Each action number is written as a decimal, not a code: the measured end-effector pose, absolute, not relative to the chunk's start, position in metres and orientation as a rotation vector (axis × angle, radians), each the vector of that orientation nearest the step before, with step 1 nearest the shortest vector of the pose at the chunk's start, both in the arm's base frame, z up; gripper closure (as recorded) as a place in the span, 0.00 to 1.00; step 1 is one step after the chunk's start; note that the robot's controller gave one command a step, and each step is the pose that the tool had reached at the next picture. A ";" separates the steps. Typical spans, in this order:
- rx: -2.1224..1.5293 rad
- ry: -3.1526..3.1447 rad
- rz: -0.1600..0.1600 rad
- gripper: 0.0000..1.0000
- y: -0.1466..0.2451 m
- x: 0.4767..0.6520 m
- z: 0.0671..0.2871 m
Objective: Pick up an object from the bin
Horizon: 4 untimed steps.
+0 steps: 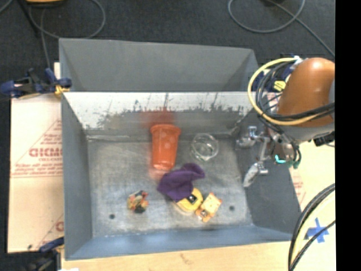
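My gripper hangs at the bin's right side, over the sloping right wall, open with nothing between its fingers. The thing nearest to it is a clear glass cup, lying to its left on the bin floor. An orange plastic cup lies on its side further left, near the back wall. A purple cloth is crumpled in the middle of the floor, partly covering a yellow toy. A small orange and white box lies just right of the toy, below and left of the gripper.
A small multicoloured toy lies at the front left of the floor. The far left strip of the floor is bare grey metal. The arm with its orange cover and looped cables stands over the bin's right rim.
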<state>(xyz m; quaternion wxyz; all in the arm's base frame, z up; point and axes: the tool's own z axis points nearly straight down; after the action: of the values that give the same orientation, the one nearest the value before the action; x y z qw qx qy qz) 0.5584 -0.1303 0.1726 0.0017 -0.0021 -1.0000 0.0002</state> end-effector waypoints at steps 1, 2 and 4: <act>-0.002 -3.146 0.003 0.00 -0.130 0.560 0.177; 0.060 -3.151 0.006 0.00 -0.100 0.615 0.152; 0.230 -3.134 -0.001 0.00 -0.045 0.610 0.134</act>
<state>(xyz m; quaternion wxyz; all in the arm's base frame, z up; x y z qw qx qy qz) 0.6097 -0.0448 0.1343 -0.0006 0.0733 -0.9973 -0.0004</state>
